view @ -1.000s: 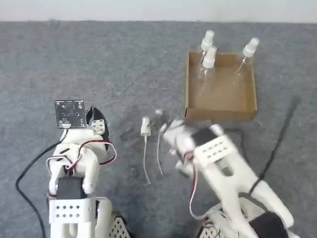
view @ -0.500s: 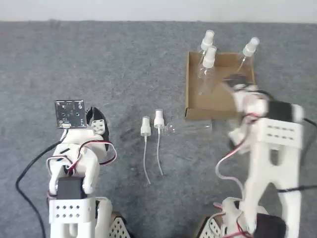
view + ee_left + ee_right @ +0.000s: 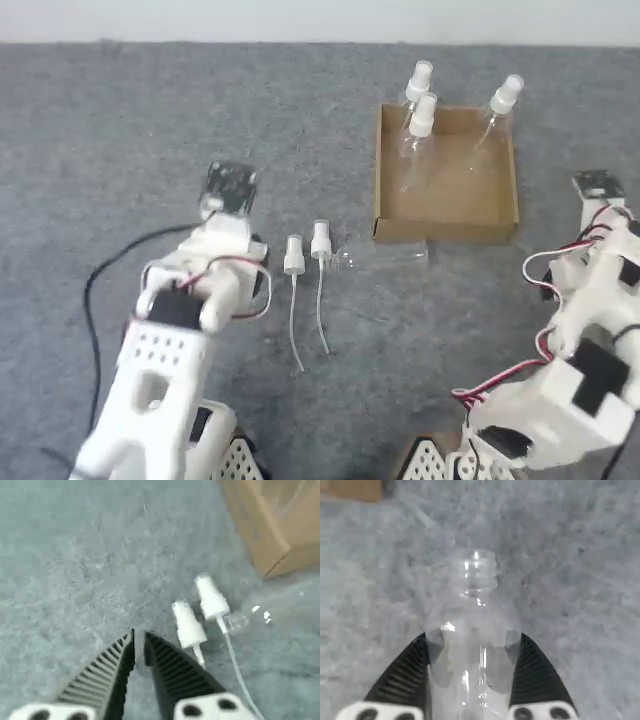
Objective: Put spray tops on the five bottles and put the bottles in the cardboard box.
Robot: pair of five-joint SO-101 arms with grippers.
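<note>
A shallow brown cardboard box (image 3: 445, 228) is seen in the upper right of the high view, on fuzzy grey carpet (image 3: 150, 120). Three clear plastic bottles (image 3: 420, 125), fitted with white sprayers, are leaned inside it. Just in front of its near wall a fourth clear bottle (image 3: 385, 258) is laid flat and uncapped. Its neck lies beside two loose white spray tops (image 3: 293, 255) with thin dip tubes at frame centre. The left gripper (image 3: 139, 636), its ribbed black jaws pressed nearly together on nothing, is poised just beside the nearer top. An uncapped clear bottle (image 3: 472, 580) is lying flat between the jaws of the right gripper (image 3: 472, 640) over open carpet.
</note>
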